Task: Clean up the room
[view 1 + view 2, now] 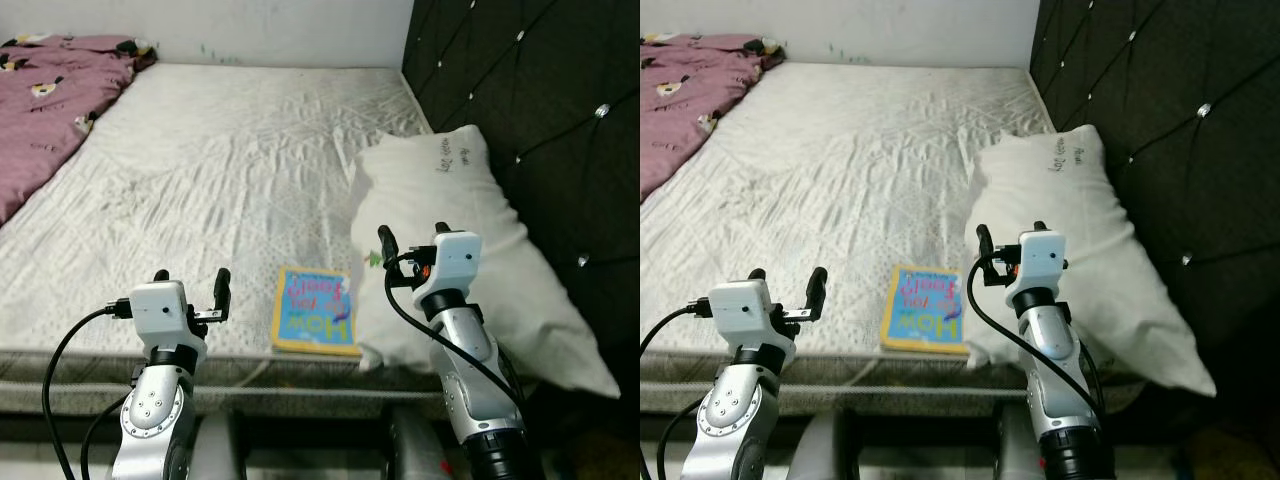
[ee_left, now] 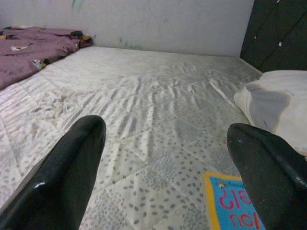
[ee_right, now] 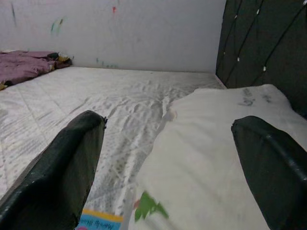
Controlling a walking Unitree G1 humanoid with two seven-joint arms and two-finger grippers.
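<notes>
Both grippers, left gripper (image 1: 191, 285) and right gripper (image 1: 410, 240), are held open and empty at the near edge of the bed (image 1: 220, 160). A book (image 1: 315, 310) lies between them, touching the pillow (image 1: 450, 230) on its right. The approach appears to be in hand; next, a reach down onto the book is likely called for.

I am seeing even, soft light falling across the mattress (image 1: 220, 170); shadows are staying faint, the headboard (image 1: 540, 90) is reading dark, and the wrist-view fingers (image 2: 62, 172) are appearing blurred.
</notes>
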